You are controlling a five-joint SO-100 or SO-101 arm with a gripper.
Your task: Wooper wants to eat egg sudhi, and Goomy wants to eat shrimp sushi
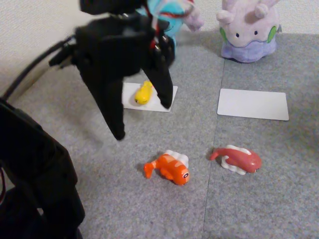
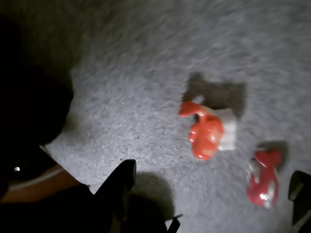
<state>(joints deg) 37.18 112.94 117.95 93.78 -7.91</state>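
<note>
The yellow egg sudhi (image 1: 143, 93) lies on a white card (image 1: 130, 102) at the back left, in front of Wooper (image 1: 169, 17), whose blue body is mostly hidden behind my arm. Goomy (image 1: 247, 30) sits at the back right behind a second white card (image 1: 252, 104) that carries nothing. The orange striped shrimp sushi (image 1: 168, 168) (image 2: 206, 133) rests on the grey carpet in front. My black gripper (image 1: 143, 119) (image 2: 214, 174) hangs open above the carpet between the egg card and the shrimp, with nothing between its fingers.
A longer pink-red toy sushi (image 1: 239, 159) (image 2: 262, 179) lies on the carpet to the right of the shrimp. The arm's black base (image 1: 35, 189) and cable fill the left foreground. A wall closes off the back left.
</note>
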